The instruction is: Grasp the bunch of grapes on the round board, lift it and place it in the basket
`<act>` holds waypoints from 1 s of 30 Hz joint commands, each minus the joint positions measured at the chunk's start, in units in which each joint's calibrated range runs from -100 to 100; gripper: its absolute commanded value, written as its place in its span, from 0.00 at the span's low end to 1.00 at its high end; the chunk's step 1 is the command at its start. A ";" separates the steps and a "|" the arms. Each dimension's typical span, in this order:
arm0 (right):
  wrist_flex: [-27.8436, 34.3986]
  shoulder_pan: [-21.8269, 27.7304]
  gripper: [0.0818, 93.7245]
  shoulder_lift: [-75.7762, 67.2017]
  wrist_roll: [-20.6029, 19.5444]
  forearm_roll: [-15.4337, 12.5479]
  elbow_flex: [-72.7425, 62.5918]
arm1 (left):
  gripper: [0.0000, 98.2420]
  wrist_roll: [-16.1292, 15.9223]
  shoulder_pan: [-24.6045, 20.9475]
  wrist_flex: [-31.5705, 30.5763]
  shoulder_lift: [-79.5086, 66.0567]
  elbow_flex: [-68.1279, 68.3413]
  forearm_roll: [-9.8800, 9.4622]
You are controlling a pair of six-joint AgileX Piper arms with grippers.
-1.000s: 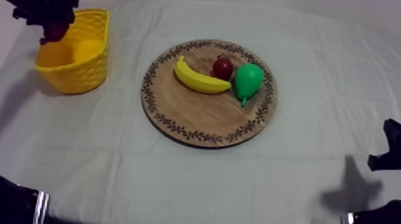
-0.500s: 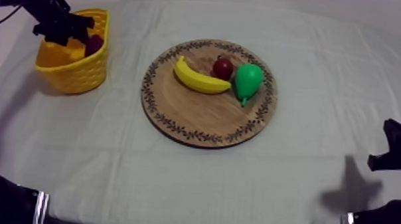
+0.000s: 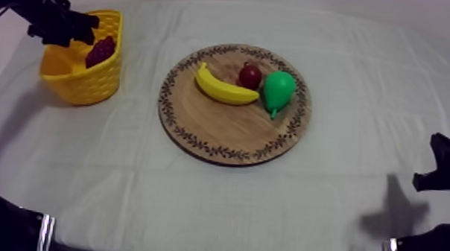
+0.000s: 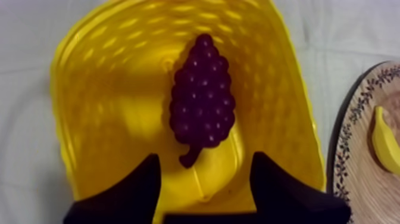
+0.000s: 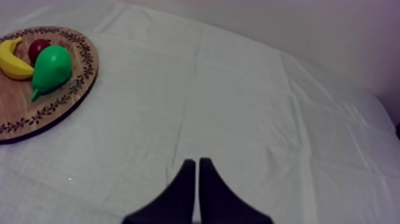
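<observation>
The purple bunch of grapes lies loose inside the yellow basket at the table's far left. My left gripper hovers over the basket's back edge, open, with nothing between its fingers and the grapes just beyond them. The round wooden board sits mid-table. My right gripper hangs well above the table at the right, shut on nothing.
On the board lie a banana, a small red fruit and a green pear. The board's rim is close to the basket's right side.
The left gripper carried the grapes over the basket and let them go; they now rest inside. The gripper has since come down a little. The right arm stayed still.
</observation>
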 commanded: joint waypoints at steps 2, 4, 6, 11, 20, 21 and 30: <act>-0.02 0.00 0.00 0.02 0.07 -0.01 -0.01 | 0.50 -0.42 -0.11 -2.24 -8.89 6.59 -0.10; -0.02 0.00 0.00 0.02 0.07 -0.01 -0.01 | 0.44 -0.55 -0.34 -3.80 -13.68 11.06 -0.21; -0.02 0.00 0.00 0.02 0.07 -0.01 -0.01 | 0.37 -0.43 -0.82 -5.45 -18.62 16.35 -0.30; -0.02 0.00 0.00 0.02 0.07 -0.01 -0.01 | 0.19 -0.58 -2.33 -9.98 -30.89 30.34 -0.38; -0.02 0.00 0.00 0.02 0.07 -0.01 -0.01 | 0.04 -0.64 -3.17 -13.78 -49.17 47.80 -1.33; -0.02 0.00 0.00 0.02 0.07 -0.01 -0.01 | 0.04 -0.55 -3.27 -13.84 -51.28 49.23 -1.37; -0.02 0.00 0.00 0.02 0.07 -0.01 -0.01 | 0.01 -0.06 -3.81 -13.43 -71.29 60.33 -1.23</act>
